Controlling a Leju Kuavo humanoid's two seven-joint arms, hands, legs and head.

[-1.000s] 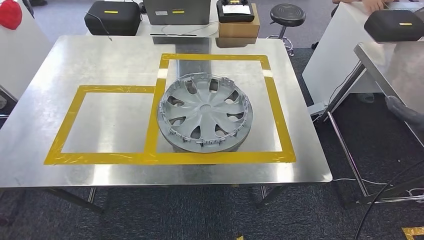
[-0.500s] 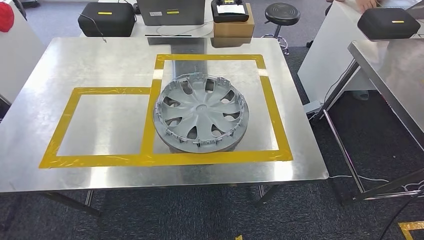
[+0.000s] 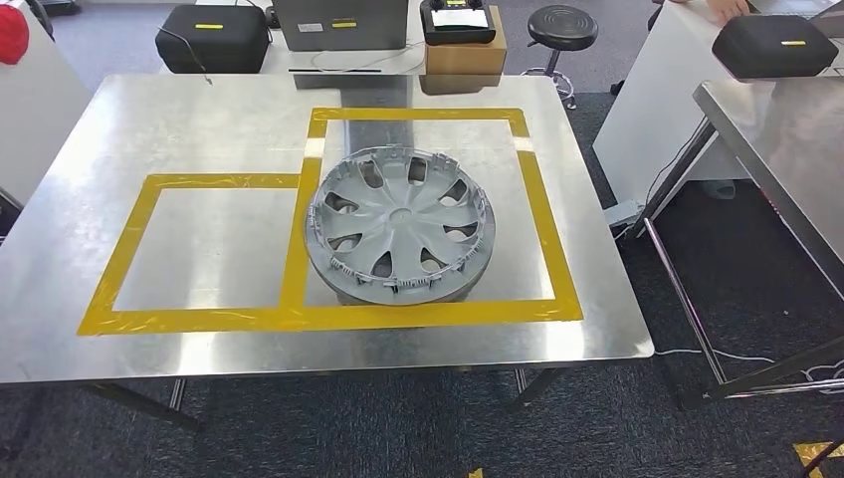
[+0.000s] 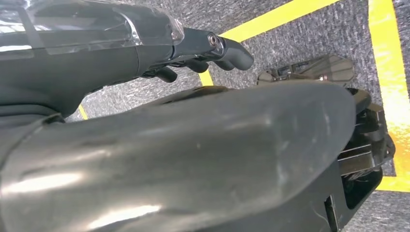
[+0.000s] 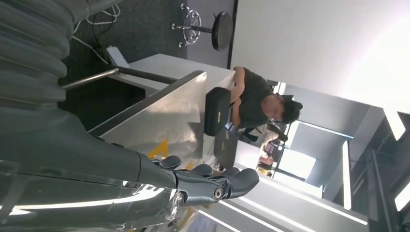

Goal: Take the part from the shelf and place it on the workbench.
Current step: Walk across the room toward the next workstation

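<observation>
The part, a grey plastic hubcap [image 3: 401, 224], lies flat on the metal workbench [image 3: 229, 119], inside the right-hand yellow tape square [image 3: 545, 199]. Its left rim overlaps the strip shared with the left tape square [image 3: 129, 239], which has nothing in it. Neither hand touches the hubcap. My left hand [image 4: 203, 48] hangs over grey carpet in the left wrist view, its dark fingers stretched out with nothing in them. In the right wrist view my right hand [image 5: 203, 181] also has its fingers extended and holds nothing.
A second metal table [image 3: 786, 149] stands to the right across a carpeted gap. Behind the workbench are black cases [image 3: 211, 35], a cardboard box [image 3: 463, 55] and a stool [image 3: 561, 28]. A person [image 5: 256, 101] leans on a white table. Yellow floor tape [image 4: 387, 72] lies below my left hand.
The camera shifted slightly a second ago, and a grey hand at the right edge dropped out of the head view. The hubcap has stayed where it lies.
</observation>
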